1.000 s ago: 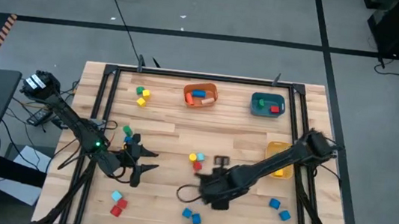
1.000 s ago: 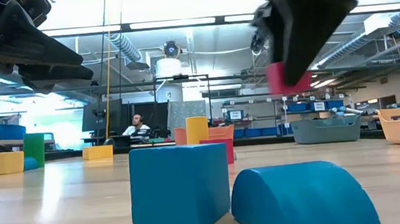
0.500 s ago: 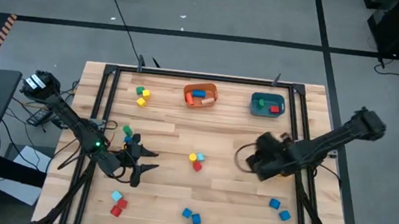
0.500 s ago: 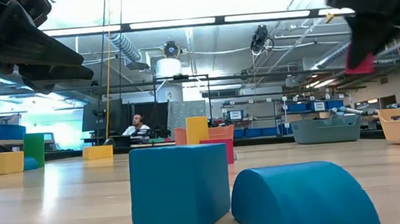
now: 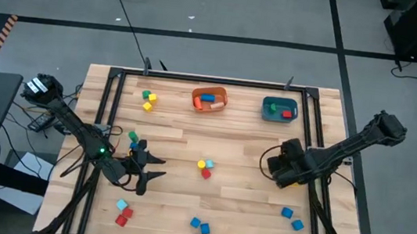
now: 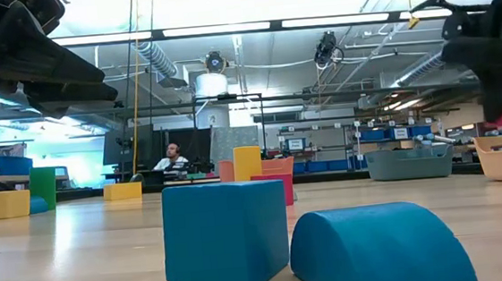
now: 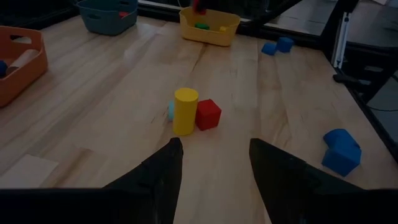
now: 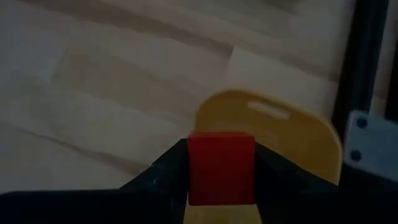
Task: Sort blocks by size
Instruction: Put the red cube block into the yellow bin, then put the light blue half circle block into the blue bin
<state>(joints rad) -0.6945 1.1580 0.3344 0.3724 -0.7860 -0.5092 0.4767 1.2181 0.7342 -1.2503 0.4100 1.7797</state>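
My right gripper [image 5: 283,170] hangs near the table's right edge, shut on a red block [image 8: 221,167] above the yellow bin [image 8: 273,130]. The gripper hides most of that bin in the high view. My left gripper [image 5: 155,168] waits open at the table's left, nothing between its fingers [image 7: 158,177]. A yellow cylinder [image 7: 185,110], a red cube [image 7: 208,114] and a light blue block stand together on the table's middle. Other blocks lie scattered: blue ones [image 5: 198,225] at the near edge and blue ones [image 5: 291,218] near right. My right gripper pinches the red block by two opposite sides [image 8: 194,168] between its two fingers [image 8: 163,175]. The fingers slant steeply down from above. The block is lifted clear, level, over the yellow bin's open top.
An orange bin [image 5: 209,100] and a teal bin [image 5: 279,109] with blocks in them stand at the far edge. Green and yellow blocks [image 5: 147,99] lie far left, red and light blue ones [image 5: 123,213] near left. A dark frame [image 5: 319,130] borders the table.
My right gripper has carried the red block from the table's near middle toward the right edge, rolling its wrist on the way, and now stands over the yellow bin. The block has stayed in the hold, clear of the table.
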